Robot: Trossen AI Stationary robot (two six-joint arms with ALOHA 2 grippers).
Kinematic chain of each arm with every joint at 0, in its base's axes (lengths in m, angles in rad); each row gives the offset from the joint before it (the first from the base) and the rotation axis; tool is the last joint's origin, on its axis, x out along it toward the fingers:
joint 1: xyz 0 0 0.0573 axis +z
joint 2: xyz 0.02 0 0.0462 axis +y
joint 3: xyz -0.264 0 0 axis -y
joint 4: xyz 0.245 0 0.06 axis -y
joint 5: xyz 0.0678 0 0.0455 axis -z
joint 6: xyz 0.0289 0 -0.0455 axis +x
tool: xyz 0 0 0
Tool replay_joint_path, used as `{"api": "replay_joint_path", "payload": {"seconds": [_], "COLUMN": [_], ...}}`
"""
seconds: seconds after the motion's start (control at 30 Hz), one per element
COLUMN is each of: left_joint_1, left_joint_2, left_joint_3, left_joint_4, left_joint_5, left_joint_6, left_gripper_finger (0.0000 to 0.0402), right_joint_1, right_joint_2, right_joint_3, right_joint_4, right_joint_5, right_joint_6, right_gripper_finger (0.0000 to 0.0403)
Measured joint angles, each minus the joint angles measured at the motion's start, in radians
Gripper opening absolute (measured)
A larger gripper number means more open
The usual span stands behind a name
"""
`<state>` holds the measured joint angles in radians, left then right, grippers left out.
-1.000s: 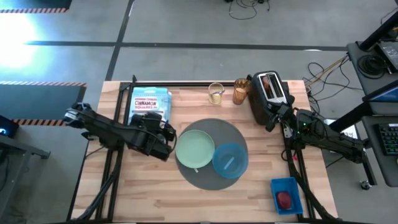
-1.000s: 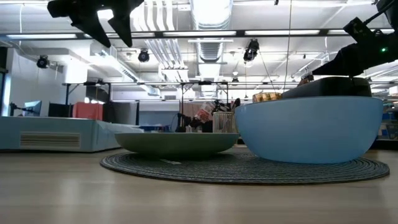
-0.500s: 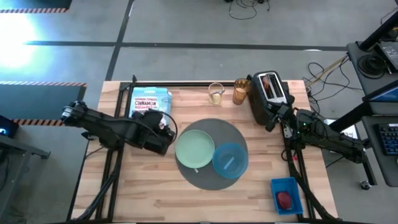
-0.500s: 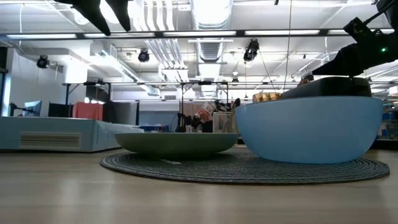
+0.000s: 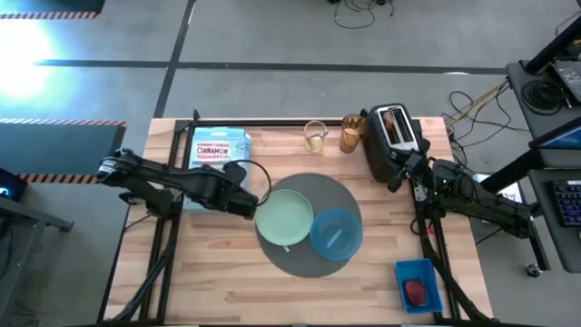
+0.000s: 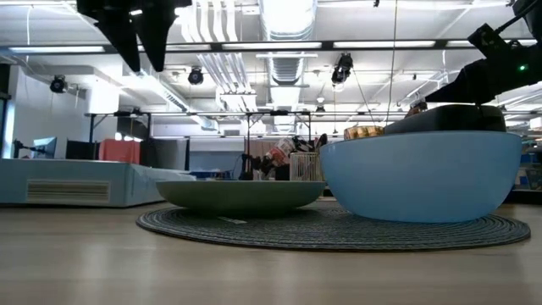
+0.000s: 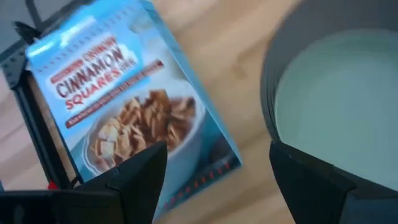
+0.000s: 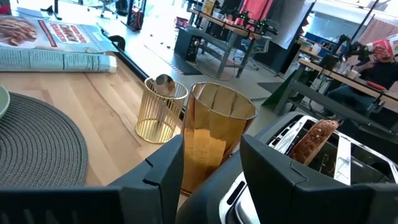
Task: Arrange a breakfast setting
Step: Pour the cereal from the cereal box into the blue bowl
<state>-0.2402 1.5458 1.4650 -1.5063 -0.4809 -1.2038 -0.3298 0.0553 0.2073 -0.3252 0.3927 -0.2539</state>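
The pale green plate is being approached by the left gripper, fingers open and empty; next, gripping is called for. Right gripper fingers parted, empty.

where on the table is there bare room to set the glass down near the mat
Bare wood lies along the near edge, between the mat and the blue tray, and left of the mat below the left gripper. The far edge is crowded: cereal box, wire cup, amber glass, toaster.

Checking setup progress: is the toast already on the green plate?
No. The pale green plate is bare on the mat, and the toast slice stands in a slot of the toaster.
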Motion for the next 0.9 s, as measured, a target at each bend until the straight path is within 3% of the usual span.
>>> {"api": "replay_joint_path", "payload": {"seconds": [0.13, 0.4, 0.9], "left_joint_1": [0.000, -0.003, -0.021], "left_joint_2": [0.042, 0.148, 0.224], "left_joint_3": [0.021, 0.064, 0.106], "left_joint_4": [-0.010, -0.065, -0.065], "left_joint_5": [0.085, 0.105, -0.003], "left_joint_6": [0.017, 0.100, 0.277], "left_gripper_finger": [0.0267, 0.0267, 0.0267], "right_joint_1": [0.000, 0.000, 0.000], "right_joint_2": [0.000, 0.000, 0.000], "right_joint_3": [0.000, 0.000, 0.000], "right_joint_4": [0.000, 0.000, 0.000], "right_joint_5": [0.000, 0.000, 0.000], "right_joint_6": [0.000, 0.000, 0.000], "right_gripper_finger": [0.0148, 0.0148, 0.0148]}}
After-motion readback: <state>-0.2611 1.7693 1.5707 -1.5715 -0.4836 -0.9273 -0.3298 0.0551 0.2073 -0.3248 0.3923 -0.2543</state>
